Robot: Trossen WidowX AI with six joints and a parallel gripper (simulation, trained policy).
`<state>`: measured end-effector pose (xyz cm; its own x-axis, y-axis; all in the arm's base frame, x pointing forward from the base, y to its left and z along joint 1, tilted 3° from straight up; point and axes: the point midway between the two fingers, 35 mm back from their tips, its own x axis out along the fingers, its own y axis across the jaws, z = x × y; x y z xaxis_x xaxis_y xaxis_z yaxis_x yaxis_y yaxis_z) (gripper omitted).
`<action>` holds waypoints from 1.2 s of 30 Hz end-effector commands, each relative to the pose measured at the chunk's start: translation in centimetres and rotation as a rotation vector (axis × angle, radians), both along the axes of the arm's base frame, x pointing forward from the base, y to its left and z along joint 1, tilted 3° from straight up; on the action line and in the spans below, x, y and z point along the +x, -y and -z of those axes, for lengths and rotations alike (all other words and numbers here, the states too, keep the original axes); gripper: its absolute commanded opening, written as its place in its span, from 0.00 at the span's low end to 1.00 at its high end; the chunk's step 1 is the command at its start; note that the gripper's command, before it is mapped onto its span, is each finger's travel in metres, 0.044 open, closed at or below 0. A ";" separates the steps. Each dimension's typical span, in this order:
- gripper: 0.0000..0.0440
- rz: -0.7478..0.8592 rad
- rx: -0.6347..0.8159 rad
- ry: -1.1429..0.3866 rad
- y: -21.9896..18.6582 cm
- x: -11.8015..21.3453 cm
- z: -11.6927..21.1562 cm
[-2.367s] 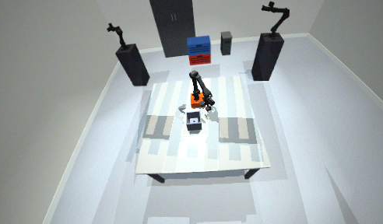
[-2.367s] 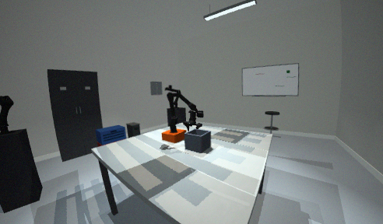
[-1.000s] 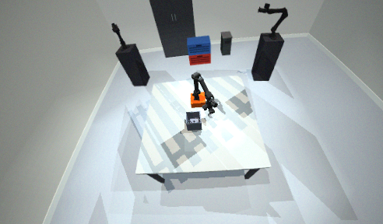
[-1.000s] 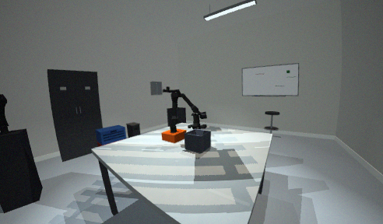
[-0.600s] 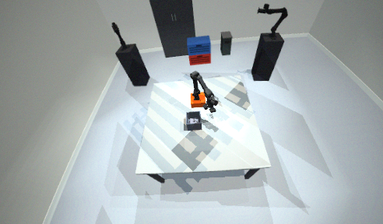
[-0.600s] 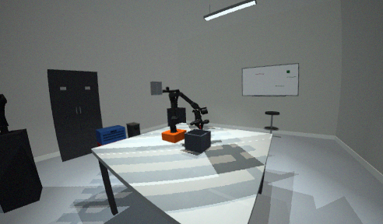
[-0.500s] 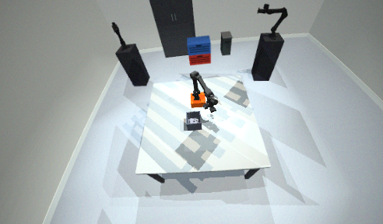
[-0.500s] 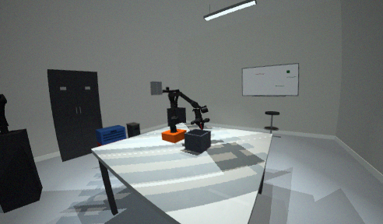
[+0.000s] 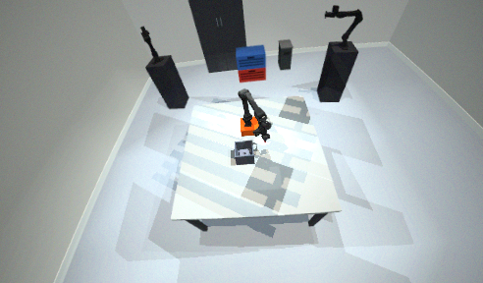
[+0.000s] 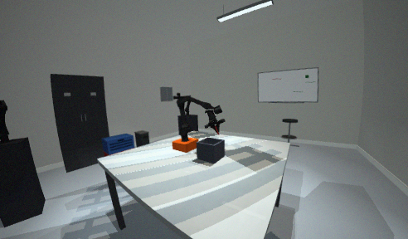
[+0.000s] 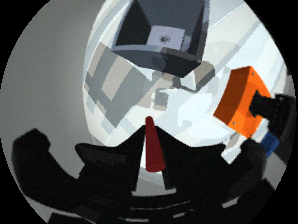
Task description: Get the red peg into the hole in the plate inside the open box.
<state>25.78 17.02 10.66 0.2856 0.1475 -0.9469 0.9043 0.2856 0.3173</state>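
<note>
The red peg (image 10: pixel 217 130) (image 11: pixel 154 150) is held between the fingers of my gripper (image 9: pixel 264 138) (image 10: pixel 216 127) (image 11: pixel 149 128), which is shut on it. The peg is raised off the table and looks tilted in the exterior view. The open dark box (image 9: pixel 244 160) (image 10: pixel 211 151) (image 11: pixel 162 58) stands on the table. The gripper is above the table outside the box, behind it and to its right in the top view. The wrist view shows the light plate (image 11: pixel 176 37) with its round hole (image 11: pixel 164 39) at the bottom of the box.
The orange arm base (image 9: pixel 248 127) (image 10: pixel 185 144) (image 11: pixel 240 102) stands on the white table (image 9: pixel 211 197) (image 10: pixel 236 195) close to the box. Striped and blocky shadows lie across the table top. Two black pedestals (image 9: pixel 168 81) (image 9: pixel 338 74) with other arms stand beyond the table.
</note>
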 end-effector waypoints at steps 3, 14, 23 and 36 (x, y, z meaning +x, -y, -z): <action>0.00 0.015 -0.025 0.036 1.9 1.4 -2.0; 0.00 0.062 -0.092 0.037 6.3 3.1 -3.1; 0.00 0.093 -0.138 -0.003 9.5 3.6 -2.9; 0.00 0.108 -0.171 -0.071 12.9 4.1 -1.9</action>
<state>29.66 4.67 12.83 0.2390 -0.0437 -0.9700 0.9476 0.2286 0.2232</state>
